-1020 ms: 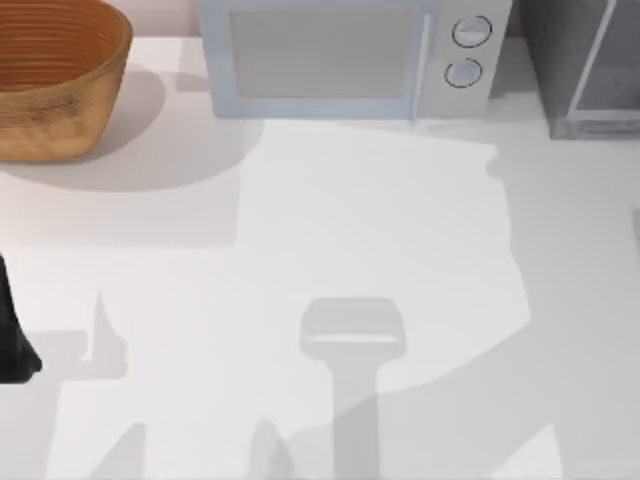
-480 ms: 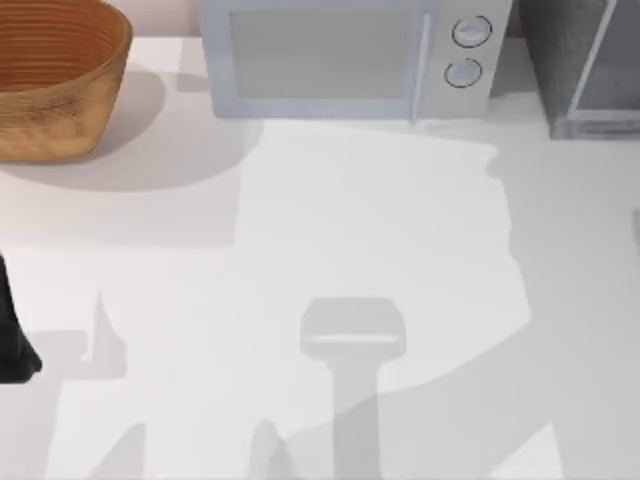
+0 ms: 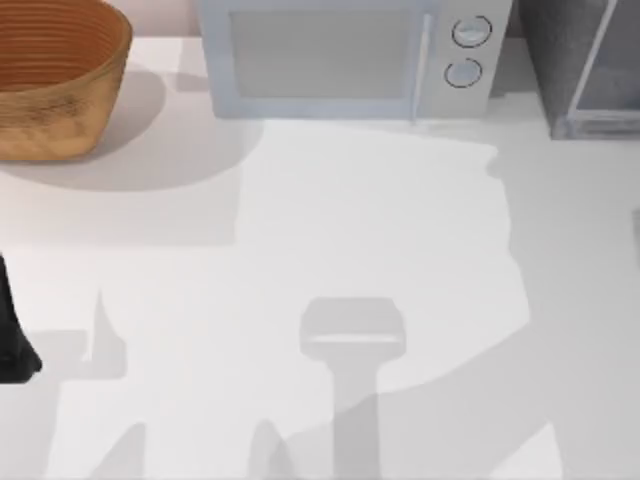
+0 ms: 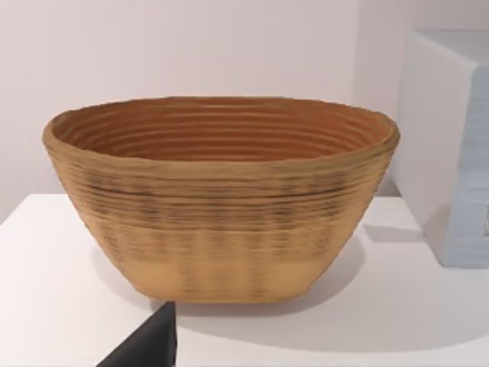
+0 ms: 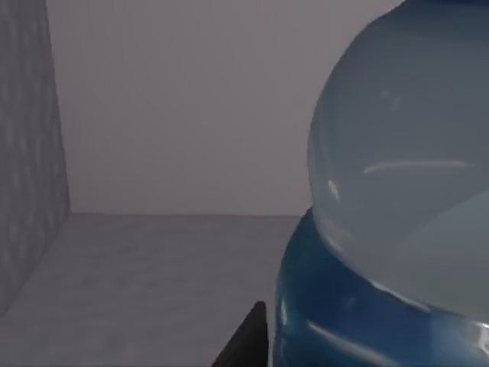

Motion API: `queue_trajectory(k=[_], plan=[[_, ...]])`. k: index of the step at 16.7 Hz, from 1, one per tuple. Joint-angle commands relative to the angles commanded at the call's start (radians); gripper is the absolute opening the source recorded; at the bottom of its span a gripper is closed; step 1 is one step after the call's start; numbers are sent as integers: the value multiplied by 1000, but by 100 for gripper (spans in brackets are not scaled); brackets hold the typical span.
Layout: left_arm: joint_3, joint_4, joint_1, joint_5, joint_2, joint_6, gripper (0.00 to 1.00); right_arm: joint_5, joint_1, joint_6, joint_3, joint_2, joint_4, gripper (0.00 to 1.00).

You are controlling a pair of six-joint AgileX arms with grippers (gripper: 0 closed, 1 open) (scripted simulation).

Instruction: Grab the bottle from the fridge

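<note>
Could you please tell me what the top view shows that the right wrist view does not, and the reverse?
Top view: the basket, the microwave, the table and my parked left arm at the table's left edge. Right wrist view: the bottle, close up, with the right gripper beside it. Shared: the fridge, seen from outside above and from within.

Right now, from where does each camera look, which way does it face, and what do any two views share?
Top view: above the table, looking down on the wicker basket, microwave and fridge; a dark part of the left arm sits at the table's left edge.
Left wrist view: low over the table, facing the basket, with a dark tip of the left tool at the frame edge.
Right wrist view: inside the grey fridge, close against the bottle; a dark tip of the right tool shows.
Shared: top and left wrist views both show basket and microwave.
</note>
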Motion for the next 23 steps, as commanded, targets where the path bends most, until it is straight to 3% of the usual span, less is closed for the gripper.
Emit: queue_trajectory(k=[7,13,23], plan=[[0,0,0,0,0,0,100,-1,0,1,21,-125,-152,0],[0,0,0,0,0,0,100,-5,-5,3,5,-146,-145,0],[0,0,0,0,0,0,100,-53,-48,5,-416,-396,5,0]])
